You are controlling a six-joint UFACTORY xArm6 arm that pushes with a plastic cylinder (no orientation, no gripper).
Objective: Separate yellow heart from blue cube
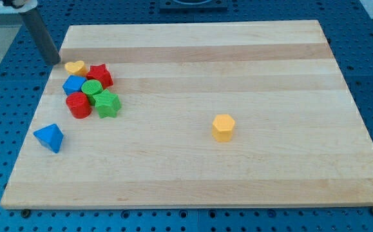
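Note:
The yellow heart (75, 67) lies at the top of a tight cluster near the board's left edge. The blue cube (73, 85) sits just below it, touching or nearly touching. My tip (55, 62) is at the upper left, a short way left of the yellow heart and slightly above it, apart from it. The rod slants up to the view's top left.
In the same cluster are a red star (100, 75), a green cylinder (92, 89), a red cylinder (78, 105) and a green star (107, 104). A blue triangular block (49, 137) lies lower left. A yellow hexagonal block (223, 127) stands right of centre on the wooden board (238, 58).

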